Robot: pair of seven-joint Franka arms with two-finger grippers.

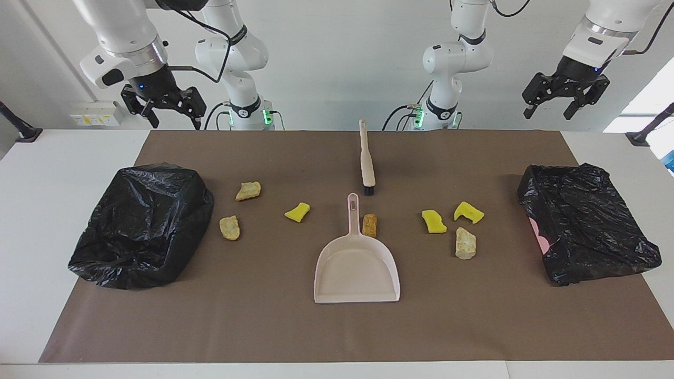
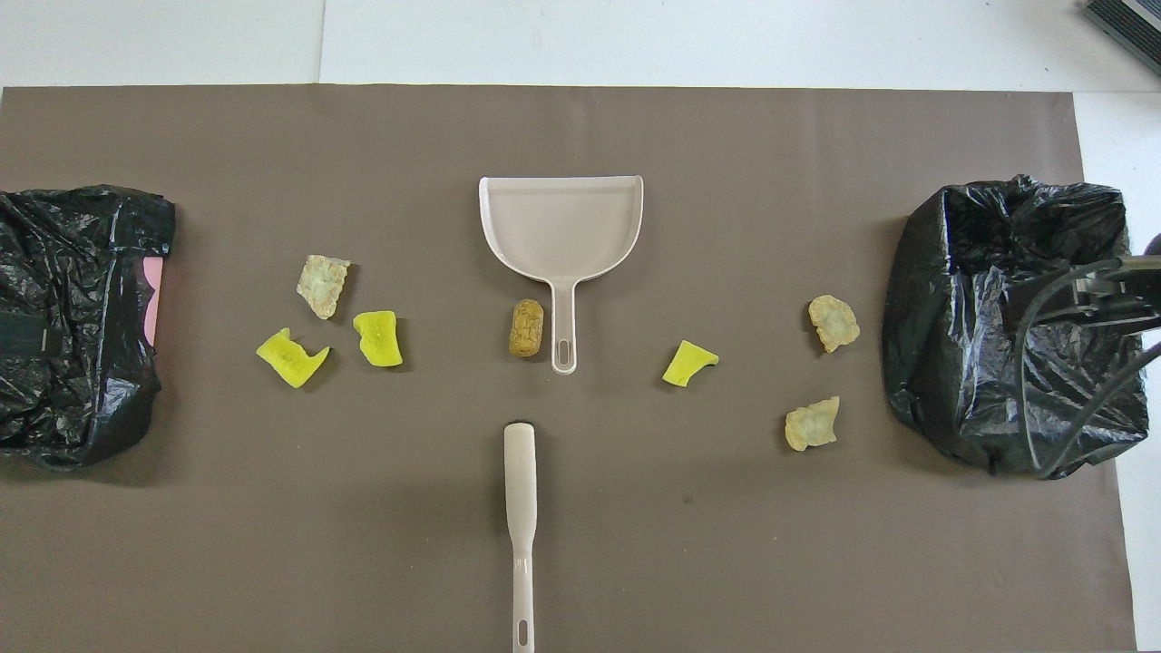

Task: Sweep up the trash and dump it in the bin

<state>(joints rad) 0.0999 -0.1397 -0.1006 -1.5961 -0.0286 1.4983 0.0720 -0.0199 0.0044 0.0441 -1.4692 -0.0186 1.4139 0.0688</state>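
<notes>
Nothing is swept yet. Both the left gripper (image 1: 566, 105) and the right gripper (image 1: 163, 108) hang with fingers spread; next, grab the pale long-handled brush (image 1: 366, 163) and pale pink plastic dustpan (image 1: 357, 268).

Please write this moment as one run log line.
stage: not started | left gripper: open, raised | right gripper: open, raised | trash: unswept | dustpan: empty

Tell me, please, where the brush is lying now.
The brush lies mid-table on the brown mat, nearer to the robots than the pink dustpan, its bristles pointing toward the dustpan's handle.
</notes>
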